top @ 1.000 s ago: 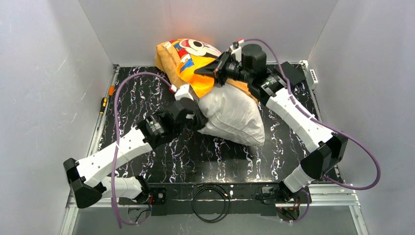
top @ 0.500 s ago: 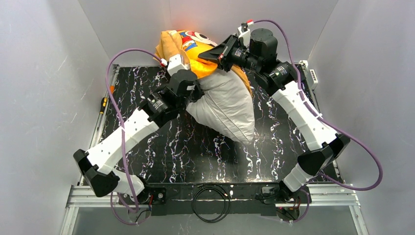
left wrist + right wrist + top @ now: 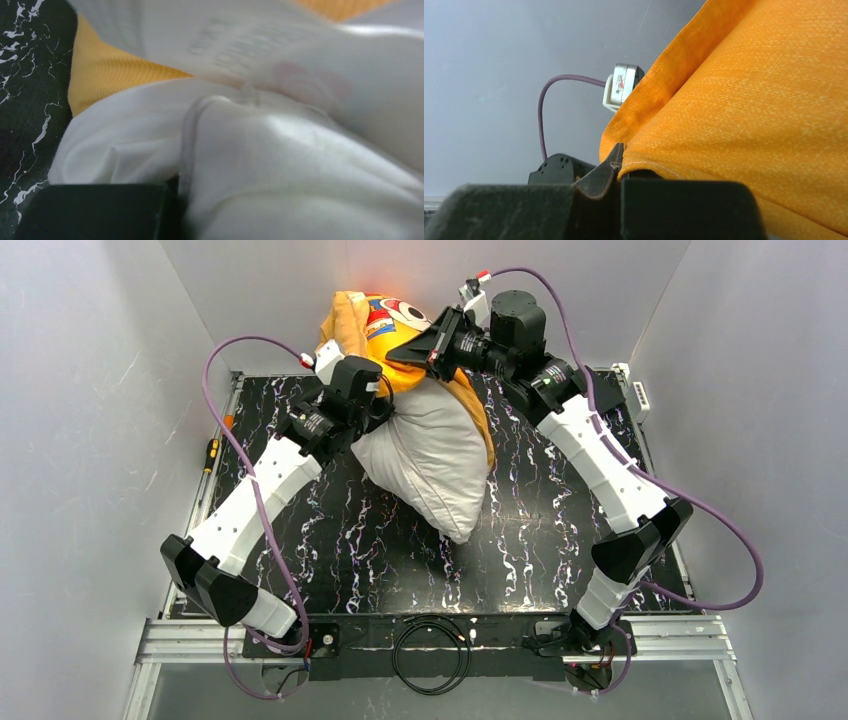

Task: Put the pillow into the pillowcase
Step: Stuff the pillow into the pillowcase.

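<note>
Top view: the pillowcase point(image 3: 372, 328) hangs raised over the far edge of the desk point(image 3: 400, 560), close to the back wall, printed face up. The pillow point(image 3: 430, 455) juts from its mouth, and its free corner points toward the desk's centre.

The right hand point(image 3: 397, 350) is clamped on the orange hem, which the right wrist view shows pinched between its fingers point(image 3: 599, 175). The left hand point(image 3: 385, 412) is closed at the left side of the mouth. In its wrist view white fabric point(image 3: 300, 175) bunches against one finger point(image 3: 95, 210), with an orange strip point(image 3: 115, 75) behind. Which cloth it grips cannot be told.

Surroundings: a screwdriver point(image 3: 211, 452) lies off the left edge, a white power strip point(image 3: 637, 392) sits at the far right corner, and a coiled cable point(image 3: 430, 642) lies between the arm bases. Both forearms flank the pillow.

Compared with one second earlier, the left hand has travelled from mid-desk toward the far edge. The pillow's free corner has swung leftward, and the right hand sits slightly farther left.
</note>
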`<state>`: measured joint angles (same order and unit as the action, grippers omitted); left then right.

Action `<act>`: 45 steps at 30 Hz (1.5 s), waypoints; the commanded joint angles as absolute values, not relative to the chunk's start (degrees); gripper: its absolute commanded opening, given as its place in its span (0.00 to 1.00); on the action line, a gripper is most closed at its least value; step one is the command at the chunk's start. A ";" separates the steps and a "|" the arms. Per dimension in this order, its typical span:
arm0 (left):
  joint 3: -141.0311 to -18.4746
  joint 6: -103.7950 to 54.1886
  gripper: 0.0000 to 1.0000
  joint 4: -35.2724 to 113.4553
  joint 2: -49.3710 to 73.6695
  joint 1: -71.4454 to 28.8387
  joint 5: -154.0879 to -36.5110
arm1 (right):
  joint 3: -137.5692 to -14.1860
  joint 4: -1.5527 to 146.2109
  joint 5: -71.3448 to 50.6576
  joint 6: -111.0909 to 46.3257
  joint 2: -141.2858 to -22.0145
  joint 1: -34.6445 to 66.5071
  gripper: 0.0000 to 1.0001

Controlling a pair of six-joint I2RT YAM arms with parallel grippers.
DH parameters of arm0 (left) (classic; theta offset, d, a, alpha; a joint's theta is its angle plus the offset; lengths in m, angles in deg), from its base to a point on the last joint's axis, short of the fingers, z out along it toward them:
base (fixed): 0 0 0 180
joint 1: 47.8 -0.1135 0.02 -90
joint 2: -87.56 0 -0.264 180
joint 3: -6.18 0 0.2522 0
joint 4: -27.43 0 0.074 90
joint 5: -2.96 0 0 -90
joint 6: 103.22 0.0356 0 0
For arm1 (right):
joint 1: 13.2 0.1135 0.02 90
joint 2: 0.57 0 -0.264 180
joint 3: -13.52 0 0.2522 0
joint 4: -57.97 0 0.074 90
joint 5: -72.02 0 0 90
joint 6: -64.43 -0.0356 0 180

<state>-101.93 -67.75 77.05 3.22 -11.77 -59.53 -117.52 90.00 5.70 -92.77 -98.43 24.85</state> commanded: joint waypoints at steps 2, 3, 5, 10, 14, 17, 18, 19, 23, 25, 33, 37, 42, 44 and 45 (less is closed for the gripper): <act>-102.95 -72.65 0.00 75.60 -0.94 -20.37 -57.93 | -127.45 68.80 25.26 -93.87 -91.43 29.74 0.01; -102.84 -72.63 0.00 75.02 -0.89 -20.86 -59.15 | -127.19 69.27 26.20 -93.07 -91.37 30.31 0.01; -102.13 -71.96 0.00 73.75 0.06 -21.40 -61.53 | -124.86 71.16 27.74 -91.71 -90.98 30.86 0.01; -93.24 -72.52 0.00 71.11 9.02 -21.52 -66.65 | -117.30 89.40 24.23 -80.88 -89.27 31.40 0.01; -78.69 -81.43 0.00 73.40 24.28 -22.03 -66.09 | -113.36 102.51 21.34 -70.85 -90.47 31.86 0.34; -68.88 -88.87 0.00 78.58 34.69 -22.60 -63.64 | -115.56 116.22 15.78 -62.38 -92.00 32.07 0.57; -66.17 -90.69 0.00 80.45 37.53 -22.88 -63.07 | -116.16 120.24 12.99 -59.87 -91.90 31.99 0.63; -63.60 -91.85 0.00 81.75 40.28 -23.10 -62.75 | -116.70 123.17 10.23 -57.40 -91.56 32.05 0.69; -58.20 -94.90 0.00 88.10 47.63 -23.84 -61.39 | -115.88 132.68 0.81 -49.48 -89.36 31.98 0.80; -57.35 -95.97 0.00 91.03 49.63 -23.95 -61.05 | -112.77 135.90 -4.39 -45.07 -87.93 32.01 0.82; -56.32 -96.56 0.00 95.99 53.88 -24.04 -61.76 | -95.67 129.25 -12.39 -32.31 -86.05 32.07 0.93; -56.27 -96.13 0.00 96.49 54.72 -24.07 -63.10 | -92.23 121.05 -12.92 -28.49 -88.64 32.24 0.98; -56.07 -95.67 0.00 96.99 55.47 -24.07 -64.93 | -98.02 116.31 -10.46 -24.37 -96.85 32.28 0.98; -56.01 -95.58 0.00 96.98 55.85 -24.03 -65.14 | -99.37 114.64 -8.59 -23.73 -99.20 32.33 0.95; -56.01 -95.58 0.00 96.94 56.10 -24.02 -65.15 | -100.05 114.35 -7.60 -23.68 -100.18 32.33 0.89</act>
<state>-55.92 -95.31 95.70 54.43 -23.66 -67.42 -95.35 121.21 -10.78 -27.94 -96.93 31.99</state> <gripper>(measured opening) 0.021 0.957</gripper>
